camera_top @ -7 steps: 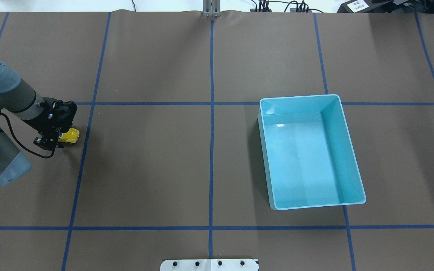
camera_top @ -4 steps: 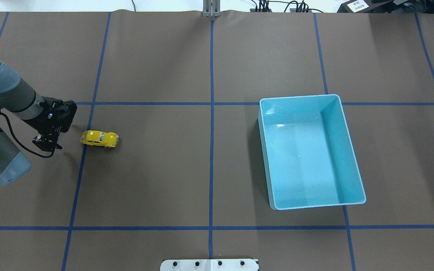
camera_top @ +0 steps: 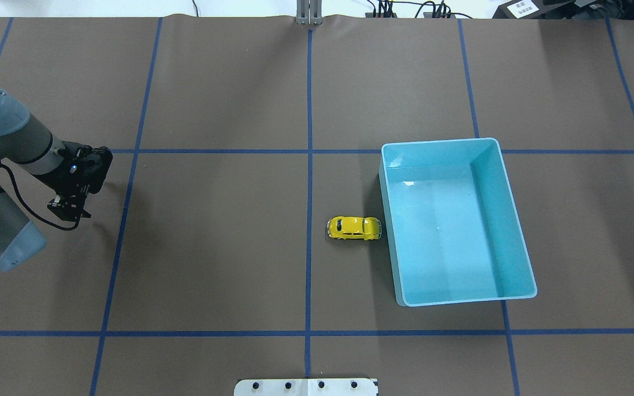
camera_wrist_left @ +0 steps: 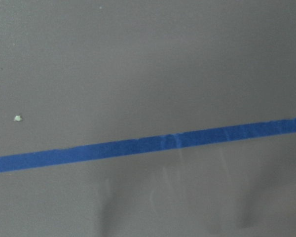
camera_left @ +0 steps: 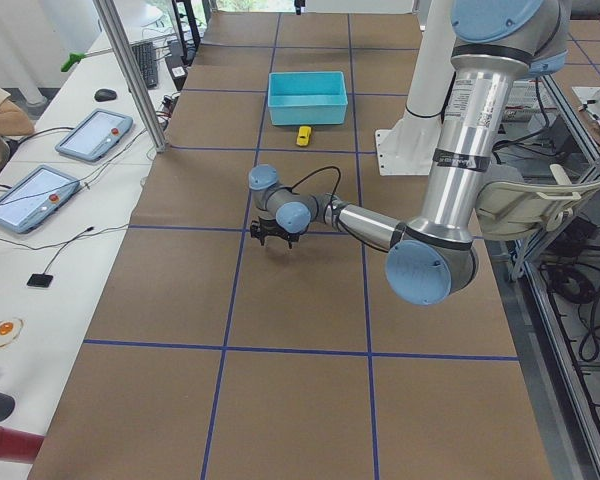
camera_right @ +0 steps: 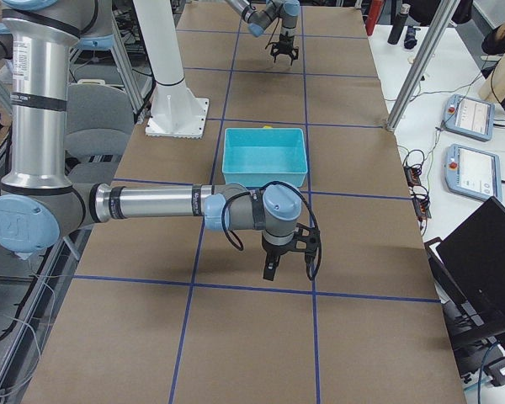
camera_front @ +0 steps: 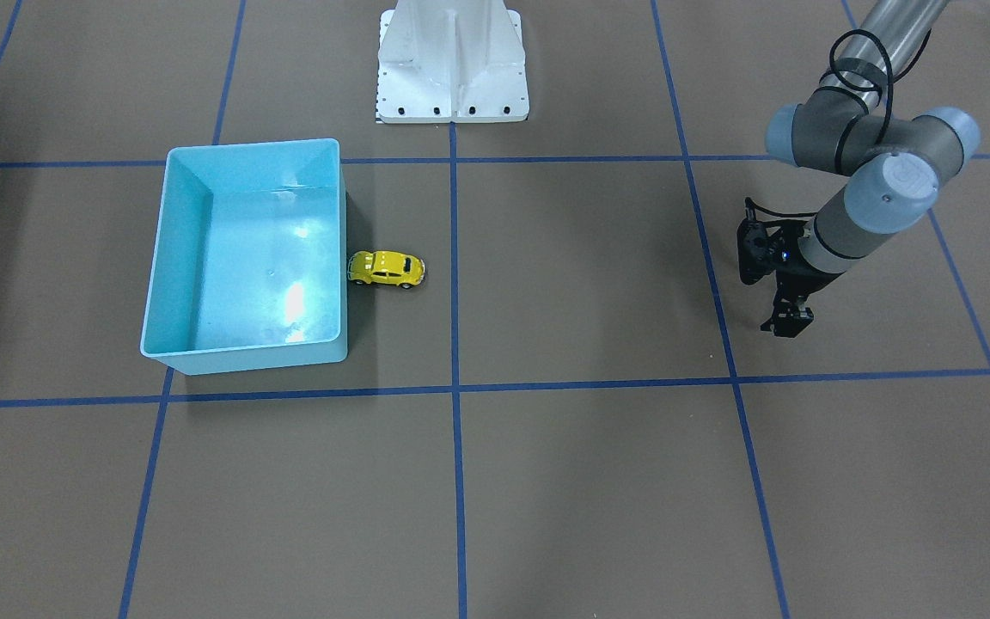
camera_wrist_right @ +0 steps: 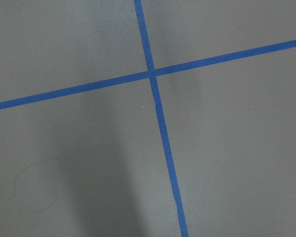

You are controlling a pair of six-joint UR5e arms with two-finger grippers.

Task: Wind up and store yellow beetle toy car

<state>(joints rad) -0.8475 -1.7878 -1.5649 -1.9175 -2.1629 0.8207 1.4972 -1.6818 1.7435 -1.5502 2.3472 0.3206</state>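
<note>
Since the car (camera_top: 354, 227) sits outside the bin (camera_top: 438, 141), against its wall, storing remains; left hand (camera_top: 66, 208) apart, empty; right hand (camera_right: 290, 268): apart, empty.

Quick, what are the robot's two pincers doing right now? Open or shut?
Left pincer: open, holding nothing.
Right pincer: open, holding nothing.

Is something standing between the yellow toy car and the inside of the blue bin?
Only the bin's own side wall. The car sits on the table just outside, one end right at that wall. Nothing else visible lies between them.
</note>
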